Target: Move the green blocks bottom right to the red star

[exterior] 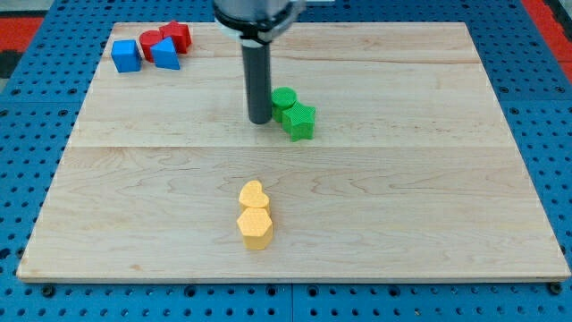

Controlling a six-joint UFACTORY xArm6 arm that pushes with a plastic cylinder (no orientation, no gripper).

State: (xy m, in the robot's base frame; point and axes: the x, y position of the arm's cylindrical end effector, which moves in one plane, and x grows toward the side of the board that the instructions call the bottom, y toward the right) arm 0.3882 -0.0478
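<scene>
A pale wooden board (429,206) with faint grain is lying on a blue pegboard table (536,107) dotted with holes. Showing on it are two green blocks (293,112), two yellow blocks (254,216), two red blocks (165,39), two blue blocks (143,55) and a dark rod (258,85).

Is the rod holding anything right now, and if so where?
Nothing is held. My tip stands on the board just left of the green blocks, close beside them; contact cannot be told.
</scene>
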